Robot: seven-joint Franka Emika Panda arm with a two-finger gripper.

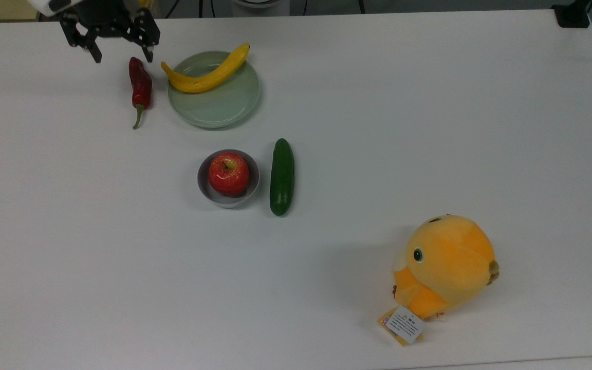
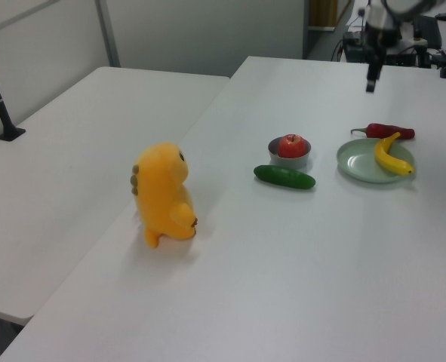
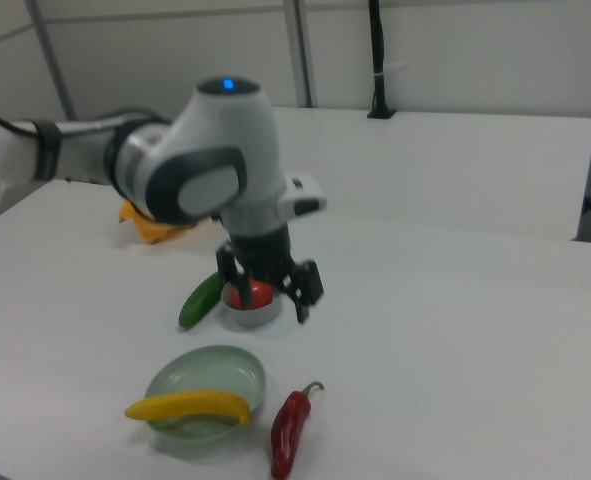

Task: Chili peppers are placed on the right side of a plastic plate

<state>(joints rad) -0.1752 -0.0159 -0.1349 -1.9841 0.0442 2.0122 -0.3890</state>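
The chili pepper [image 1: 140, 87] was seen lying flat on the white table [image 1: 357, 103], just beside the pale green plate [image 1: 224, 105] on the top view's left, apart from its rim. In the right view, the chili pepper [image 3: 291, 428] was placed on the right view's right of the plate [image 3: 200, 385], with its green stem curved away from the camera. In the left view, it [image 2: 389, 131] was found just behind the plate [image 2: 358, 162].

The gripper [image 1: 119, 51] was held above the table near the stem-less end of the pepper, with nothing between its jaws, which were spread wide apart. It was also seen raised in the right view [image 3: 270, 300] and in the left view [image 2: 370, 78].

A yellow banana [image 1: 206, 72] was laid across the plate, both ends reaching over the rim. Nearer the middle of the table, a red apple [image 1: 229, 173] was set in a small grey bowl [image 1: 208, 191], with a cucumber [image 1: 281, 176] just beside it. An orange plush toy [image 1: 447, 264] with a paper tag was placed well apart from the rest.
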